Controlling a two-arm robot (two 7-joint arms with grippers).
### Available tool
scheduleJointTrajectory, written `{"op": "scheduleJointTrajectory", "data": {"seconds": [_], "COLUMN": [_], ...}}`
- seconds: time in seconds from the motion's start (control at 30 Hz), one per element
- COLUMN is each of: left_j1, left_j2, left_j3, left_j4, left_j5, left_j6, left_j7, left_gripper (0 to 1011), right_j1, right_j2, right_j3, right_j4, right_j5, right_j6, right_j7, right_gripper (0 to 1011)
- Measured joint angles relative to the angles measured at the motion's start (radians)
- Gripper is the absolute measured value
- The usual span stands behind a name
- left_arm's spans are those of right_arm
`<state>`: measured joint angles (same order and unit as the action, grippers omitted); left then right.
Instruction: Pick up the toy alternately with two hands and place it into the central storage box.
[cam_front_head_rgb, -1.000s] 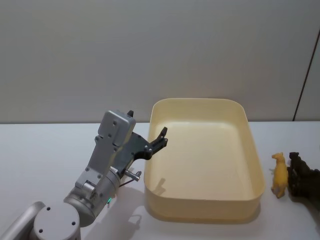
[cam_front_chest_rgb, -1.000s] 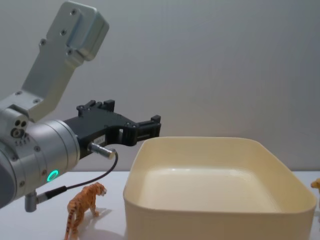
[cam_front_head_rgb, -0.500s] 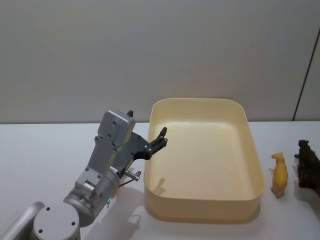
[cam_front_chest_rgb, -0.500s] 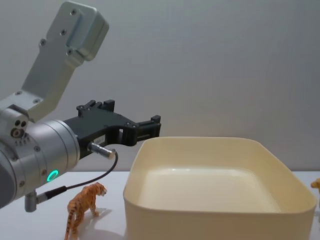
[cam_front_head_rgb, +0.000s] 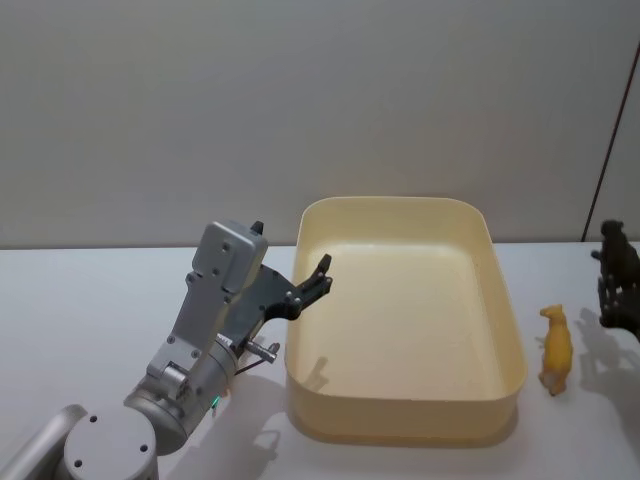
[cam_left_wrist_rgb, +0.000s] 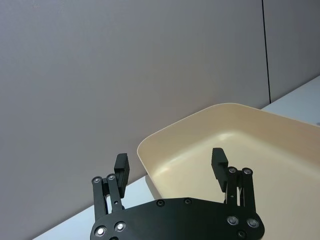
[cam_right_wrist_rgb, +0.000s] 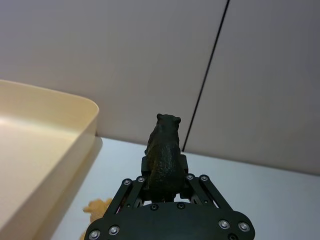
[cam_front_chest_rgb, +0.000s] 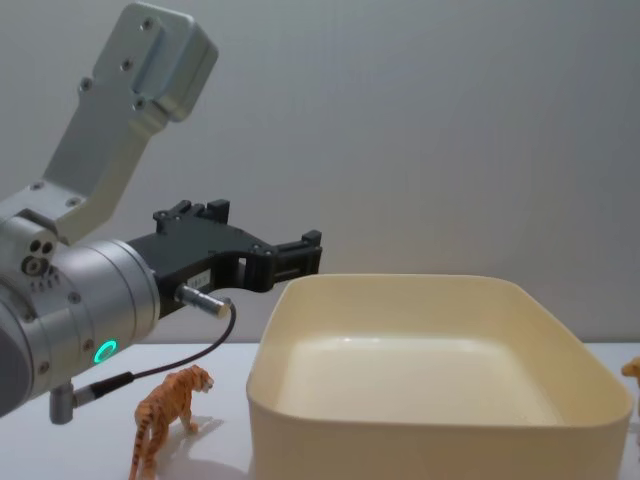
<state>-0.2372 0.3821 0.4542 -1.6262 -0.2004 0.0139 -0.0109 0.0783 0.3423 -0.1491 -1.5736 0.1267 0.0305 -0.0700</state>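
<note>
Your right gripper (cam_right_wrist_rgb: 163, 172) is clamped on the dark bear toy (cam_right_wrist_rgb: 164, 140), up off the table (cam_front_head_rgb: 90, 300), far right of the cream storage box (cam_front_head_rgb: 400, 424). Your left gripper (cam_left_wrist_rgb: 171, 165) hangs spread wide at the box's left rim, holding nothing. A yellow toy animal (cam_front_head_rgb: 557, 348) stands just right of the box, a tiger toy (cam_front_chest_rgb: 168, 405) to its left

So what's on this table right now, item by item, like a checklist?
Surface: white table, smooth.
Job's things: cream tub, nothing inside; dark bear held off the table; yellow animal standing right of tub; tiger standing left of tub.
Clutter: nothing seen.
Grippers: left gripper open, beside tub's left rim; right gripper shut on bear, right of tub.
Cables: thin black cable at left arm's wrist.
Surroundings: plain grey wall.
</note>
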Motion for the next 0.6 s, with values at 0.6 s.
{"op": "scheduleJointTrajectory", "data": {"seconds": [0.6], "left_j1": [0.000], "left_j2": [0.000], "left_j3": [0.000], "left_j4": [0.000], "left_j5": [0.000], "left_j6": [0.000], "left_j7": [0.000], "left_gripper": [1001], "right_j1": [0.115], "right_j2": [-0.051], "right_j3": [-0.030], "right_j4": [-0.002], "right_j5": [-0.004], "right_j6": [0.019], "right_j7": [0.201], "right_gripper": [255]}}
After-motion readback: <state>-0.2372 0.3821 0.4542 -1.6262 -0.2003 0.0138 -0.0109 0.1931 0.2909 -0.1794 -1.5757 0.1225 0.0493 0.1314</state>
